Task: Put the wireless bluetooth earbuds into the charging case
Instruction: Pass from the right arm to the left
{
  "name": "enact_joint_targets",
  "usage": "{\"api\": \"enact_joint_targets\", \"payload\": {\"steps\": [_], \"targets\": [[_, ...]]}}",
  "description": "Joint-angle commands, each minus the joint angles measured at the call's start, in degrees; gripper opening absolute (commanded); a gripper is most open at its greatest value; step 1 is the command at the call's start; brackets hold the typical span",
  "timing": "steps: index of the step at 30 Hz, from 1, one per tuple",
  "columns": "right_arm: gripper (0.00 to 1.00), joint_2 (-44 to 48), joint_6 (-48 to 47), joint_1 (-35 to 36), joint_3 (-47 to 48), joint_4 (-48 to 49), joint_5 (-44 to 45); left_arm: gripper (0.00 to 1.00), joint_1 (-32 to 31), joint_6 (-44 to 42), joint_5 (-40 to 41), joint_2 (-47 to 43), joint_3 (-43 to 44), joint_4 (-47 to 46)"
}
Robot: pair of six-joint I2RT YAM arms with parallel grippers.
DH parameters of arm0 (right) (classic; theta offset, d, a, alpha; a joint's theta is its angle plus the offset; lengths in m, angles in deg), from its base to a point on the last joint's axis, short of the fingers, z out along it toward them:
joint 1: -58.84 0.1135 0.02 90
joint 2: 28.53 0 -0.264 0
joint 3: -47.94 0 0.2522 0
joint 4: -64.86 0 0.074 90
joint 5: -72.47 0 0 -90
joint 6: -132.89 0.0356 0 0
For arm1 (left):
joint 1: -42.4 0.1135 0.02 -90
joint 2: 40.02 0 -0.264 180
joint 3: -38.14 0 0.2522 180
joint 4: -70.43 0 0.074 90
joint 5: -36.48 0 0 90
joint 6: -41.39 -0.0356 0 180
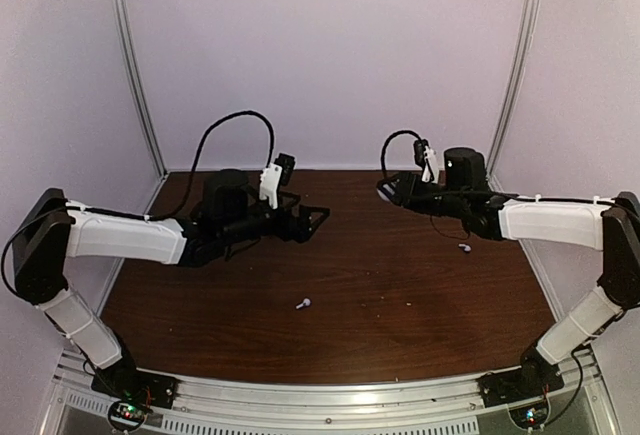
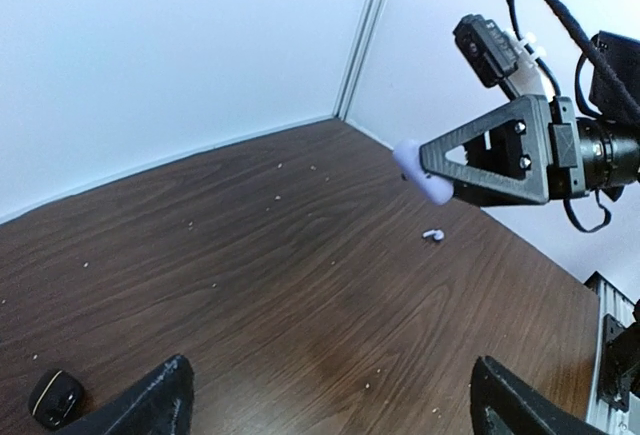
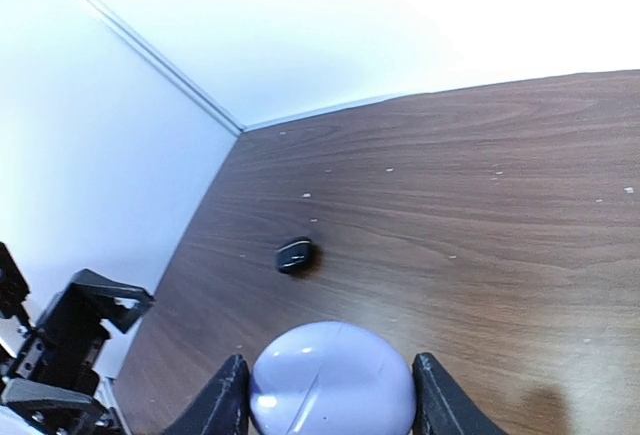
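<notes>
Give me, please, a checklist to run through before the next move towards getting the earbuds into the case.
1. Rounded white plastic charging case gripped by the right end effector: ok.
2. Case lid open for insertion: cannot tell; only a seam shows.
3. Left end effector open and empty: ok.
4. White stemmed earbud lying free mid-way across the dark wooden table: ok.
5. Second white stemmed earbud lying free beside the right arm: ok.
6. Black earbuds located: cannot tell; only one small black object shows.
</notes>
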Motion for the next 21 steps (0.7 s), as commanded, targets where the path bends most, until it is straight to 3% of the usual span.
{"api": "enact_joint_targets", "payload": {"steps": [1,13,21], "targets": [[0.36,2.10,11.00,3.85,-2.46,11.27,-0.44,0.96,-2.78,0.49,2.03,2.70,0.84,-12.30],[0.35,3.24,16.83,10.69,-6.58,18.42,2.51,0.83,-7.99,-4.72,4.27,8.29,5.40,-13.09],[0.34,2.11,17.93,13.63,-7.64,21.01,2.76,0.74,-8.24,-5.68,3.28,10.06,6.70,-13.35]]}}
